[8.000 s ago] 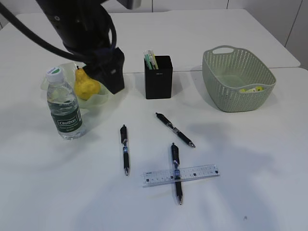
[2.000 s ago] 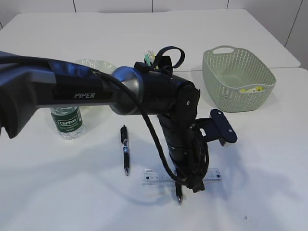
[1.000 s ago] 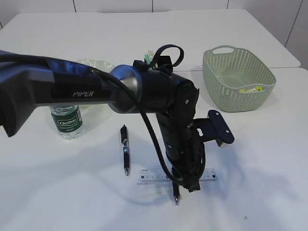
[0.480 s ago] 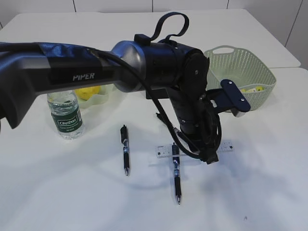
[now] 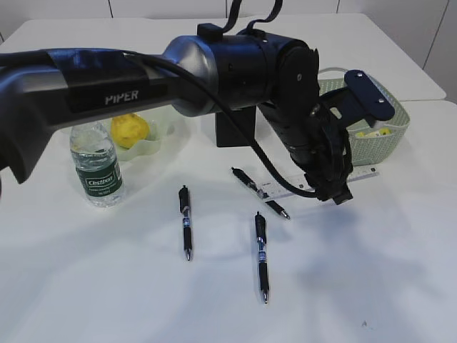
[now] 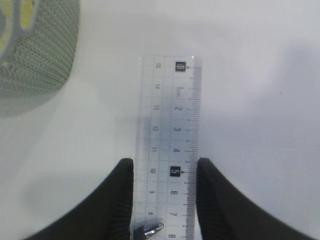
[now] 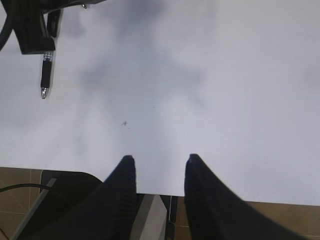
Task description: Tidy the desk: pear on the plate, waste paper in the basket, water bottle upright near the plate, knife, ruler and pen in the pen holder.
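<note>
Two left fingers (image 6: 117, 200) pinch the ruler (image 6: 169, 145), pointing lengthwise straight out.

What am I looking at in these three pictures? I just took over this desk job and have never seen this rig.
It is a two-armed robot. The wide picture looks down across the table; the other two come from cameras on each wrist. The left gripper is shut on the ruler, lifted above the table. The right gripper is open and empty, at the table's edge. Three pens lie loose. The pear sits on the plate, the water bottle stands beside it, and the pen holder and basket stand behind.
</note>
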Motion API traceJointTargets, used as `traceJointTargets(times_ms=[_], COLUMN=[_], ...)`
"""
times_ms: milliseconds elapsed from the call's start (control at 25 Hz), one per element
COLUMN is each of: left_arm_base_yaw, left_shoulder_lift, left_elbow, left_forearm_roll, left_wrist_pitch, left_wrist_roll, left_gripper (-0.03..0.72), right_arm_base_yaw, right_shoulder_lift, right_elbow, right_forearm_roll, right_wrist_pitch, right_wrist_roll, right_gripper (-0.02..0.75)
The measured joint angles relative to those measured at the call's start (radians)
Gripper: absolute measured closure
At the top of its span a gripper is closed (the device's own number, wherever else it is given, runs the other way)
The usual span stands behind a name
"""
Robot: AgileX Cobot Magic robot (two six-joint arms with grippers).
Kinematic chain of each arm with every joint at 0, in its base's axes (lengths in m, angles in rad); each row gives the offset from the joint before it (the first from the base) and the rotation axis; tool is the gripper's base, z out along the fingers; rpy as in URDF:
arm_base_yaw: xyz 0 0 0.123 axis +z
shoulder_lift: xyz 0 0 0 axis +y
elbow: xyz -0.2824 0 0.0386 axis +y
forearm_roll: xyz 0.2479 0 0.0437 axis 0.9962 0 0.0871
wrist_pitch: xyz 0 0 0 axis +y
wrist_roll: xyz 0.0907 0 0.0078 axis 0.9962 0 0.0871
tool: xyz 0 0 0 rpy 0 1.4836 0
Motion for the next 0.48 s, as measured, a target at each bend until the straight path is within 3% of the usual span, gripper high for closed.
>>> traceJointTargets(times_ms=[480], left_arm_base_yaw=[0.000], left_shoulder_lift=[0.000], left_elbow=[-0.021], left_forearm_roll=[-0.002], left_wrist_pitch=[-0.188], left_wrist_roll=[0.000], left_gripper=[0.417], right_arm_base_yaw=[0.000], right_shoulder_lift=[0.000], right_elbow=[0.000], right_forearm_roll=[0.001], right_wrist_pitch=[0.000], right_wrist_roll=[-0.002], right_gripper=[0.458])
